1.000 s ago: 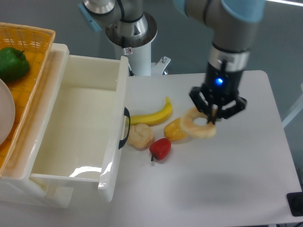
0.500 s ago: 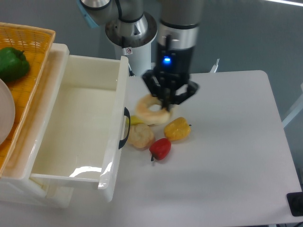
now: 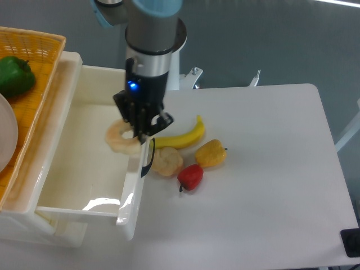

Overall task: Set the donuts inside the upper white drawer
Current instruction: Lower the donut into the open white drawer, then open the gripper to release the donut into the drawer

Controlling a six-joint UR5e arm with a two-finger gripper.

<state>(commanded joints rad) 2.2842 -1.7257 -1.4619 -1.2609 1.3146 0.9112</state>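
Gripping the donut by its ring, the gripper fingers hold it over the upper white drawer; it looks light and rigid.

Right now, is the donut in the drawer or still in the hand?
Still held: the hand is shut on the donut, hanging above the open upper white drawer, just inside its front wall. Not released yet.
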